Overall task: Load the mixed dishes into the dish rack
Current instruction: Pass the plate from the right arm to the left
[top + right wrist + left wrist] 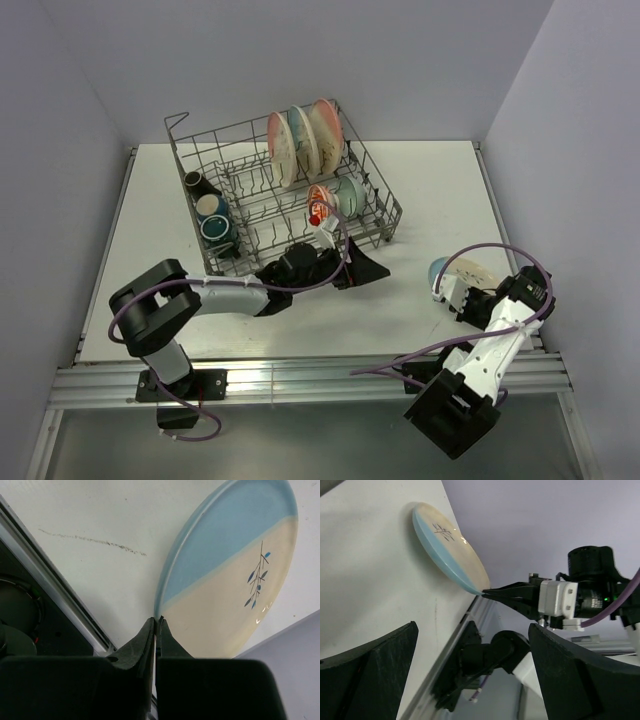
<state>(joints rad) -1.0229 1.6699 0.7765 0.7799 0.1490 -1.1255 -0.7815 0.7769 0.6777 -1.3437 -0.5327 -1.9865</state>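
Nearest us, our right gripper (158,622) pinches the rim of the blue-and-cream plate (235,575) at the table's right; its gripped edge is raised and its face is up. Our left gripper (472,675) gapes wide before the dish rack (375,190), where three plates (300,140) stand on edge.

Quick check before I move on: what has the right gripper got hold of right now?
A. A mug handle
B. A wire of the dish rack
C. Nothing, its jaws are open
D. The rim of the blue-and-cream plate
D: the right gripper is shut with its tips pinching the near rim of the blue-and-cream plate, which the left wrist view shows tilted up off the table.
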